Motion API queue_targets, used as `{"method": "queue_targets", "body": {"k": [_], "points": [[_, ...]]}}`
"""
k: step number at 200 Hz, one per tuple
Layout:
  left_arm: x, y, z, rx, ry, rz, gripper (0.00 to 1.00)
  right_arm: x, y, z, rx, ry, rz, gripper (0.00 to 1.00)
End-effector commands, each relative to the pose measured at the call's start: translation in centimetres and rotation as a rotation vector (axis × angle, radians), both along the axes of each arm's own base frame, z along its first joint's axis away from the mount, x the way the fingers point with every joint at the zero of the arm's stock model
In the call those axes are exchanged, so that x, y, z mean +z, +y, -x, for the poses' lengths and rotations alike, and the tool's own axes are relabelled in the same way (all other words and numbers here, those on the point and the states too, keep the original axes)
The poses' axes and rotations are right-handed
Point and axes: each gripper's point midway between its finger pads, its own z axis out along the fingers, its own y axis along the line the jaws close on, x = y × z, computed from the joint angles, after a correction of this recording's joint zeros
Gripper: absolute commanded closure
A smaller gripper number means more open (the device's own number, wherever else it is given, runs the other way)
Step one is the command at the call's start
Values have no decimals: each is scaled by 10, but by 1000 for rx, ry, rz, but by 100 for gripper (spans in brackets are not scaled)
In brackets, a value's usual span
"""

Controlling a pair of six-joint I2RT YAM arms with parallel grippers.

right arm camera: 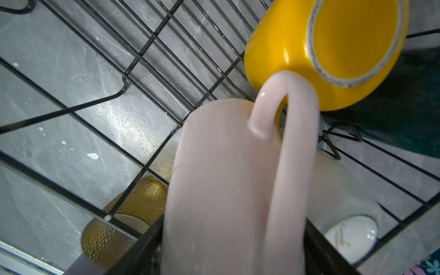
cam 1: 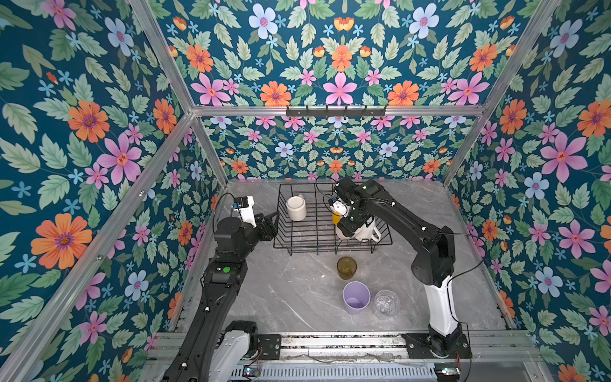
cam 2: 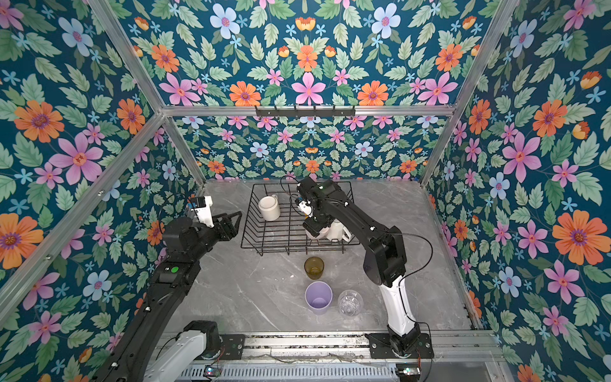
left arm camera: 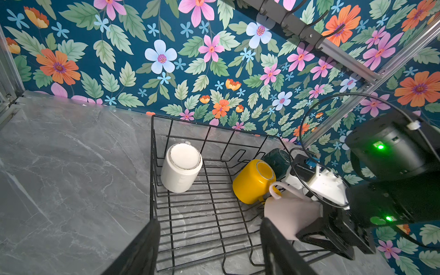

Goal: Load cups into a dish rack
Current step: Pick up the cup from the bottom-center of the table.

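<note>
Placing step, by the look of it. Grips the pale pink mug (right arm camera: 221,181) in the right end effector (cam 1: 346,231), jaws pressed against the mug's sides, over the right front part of the dish rack (cam 1: 314,231) in both top views. Carries it with the long axis running straight out from the wrist, handle turned toward the wrist camera, and close up to the yellow mug (left arm camera: 252,181) lying on its side. Cannot tell whether handle and yellow mug touch; very close at least.

Crowded there: dark green mug (left arm camera: 276,159) behind the yellow one, white mug (cam 1: 365,233) just beside on the right. Leaves bare wire toward the left of the frame, up to the cream mug (cam 1: 296,207) standing mouth down. Calls, probably, for a slight shift that way before lowering and letting go.

Holds nothing in the left end effector (cam 1: 272,225), jaws spread, just left of the rack.

Waiting on the worktop (cam 1: 281,297), lower in the frame: olive-brown glass (cam 1: 346,267), lilac tumbler (cam 1: 356,297), clear glass (cam 1: 386,302).
</note>
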Motion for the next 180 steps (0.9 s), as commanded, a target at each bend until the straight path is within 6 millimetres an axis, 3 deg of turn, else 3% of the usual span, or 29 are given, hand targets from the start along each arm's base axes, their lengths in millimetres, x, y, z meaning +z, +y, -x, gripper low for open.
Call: {"method": "queue_targets", "body": {"k": [1,63,114,180], "points": [[2,1,0,-2,-13,-12,32,14,-5,6,1,-11,-2,74],[2,1,0,-4,-14,-10,32,22,-7,19,42,5,-4,74],[1,0,1,-8,-11,-9,32,13,-2,27,70,42,6,74],[0,1,2,-6,-12,-7,32,-6,5,22,72,78,30,74]]}}
